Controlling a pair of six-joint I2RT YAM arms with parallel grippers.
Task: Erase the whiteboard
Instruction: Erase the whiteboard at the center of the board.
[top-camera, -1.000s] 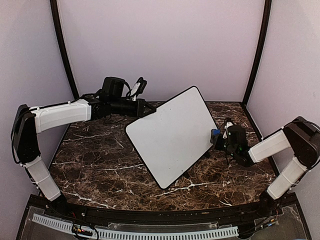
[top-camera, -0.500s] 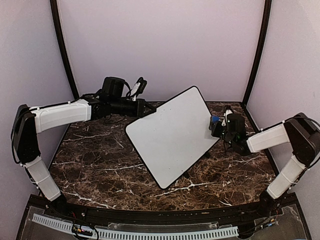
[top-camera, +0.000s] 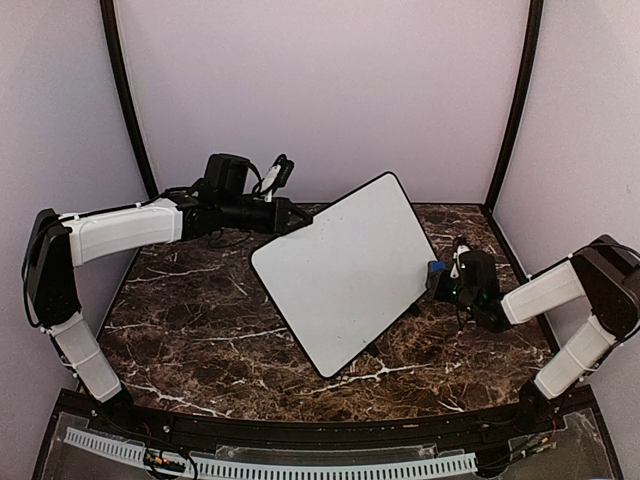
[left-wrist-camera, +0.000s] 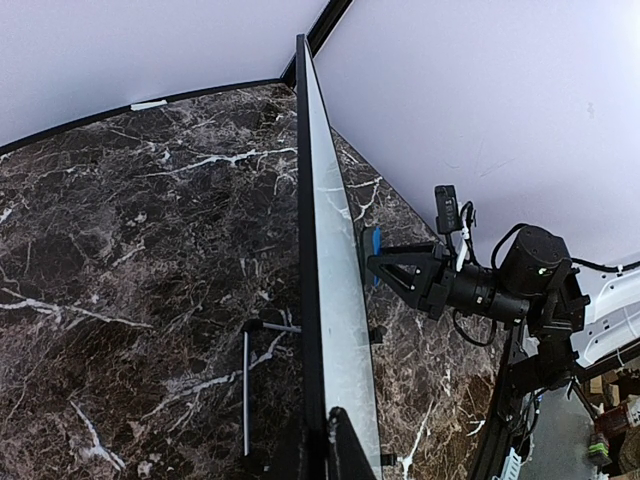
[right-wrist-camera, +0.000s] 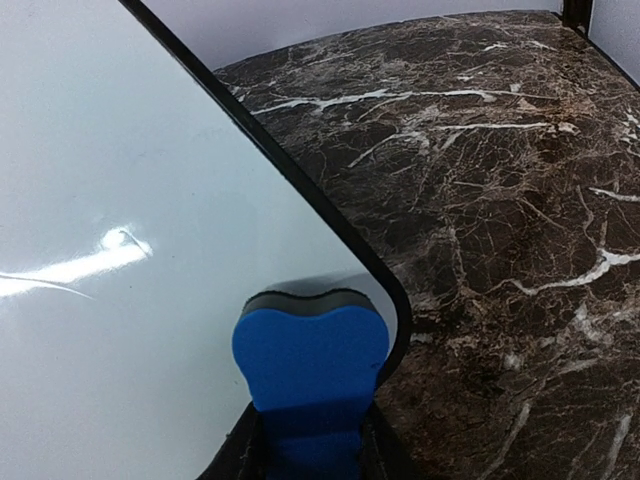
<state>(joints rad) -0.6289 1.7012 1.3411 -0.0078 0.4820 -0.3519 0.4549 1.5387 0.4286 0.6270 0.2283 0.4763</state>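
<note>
Down at my right claw (right-wrist-camera: 312, 447), both fingers are clenched on the blue eraser (right-wrist-camera: 310, 360), with its dark felt face pointing away from me. That felt end sits right at a rounded corner of the whiteboard (right-wrist-camera: 130, 250), just inside the thin black frame. Whether it's touching or just off the surface, I honestly can't tell from the wrist view.

On the other side, my left claw (left-wrist-camera: 322, 445) is pinched tight on the board's edge. It's holding the board propped up at a slant instead of lying flat on the tabletop (top-camera: 200, 300). From above, the board sits around the middle of the tabletop, with the left claw at its far-left edge and the right one at its right edge.

All the white I can see looks clean, just a streak of glare and no writing. So my read is that I'm near the end of the wiping step, finishing off this corner.

For the next move, I reckon I should take the eraser off the board and draw it away to the right. Pressure needs to stay light, since the board is gripped at one edge and could twist if I shove. I also need to watch that the eraser doesn't catch on the frame.
</note>
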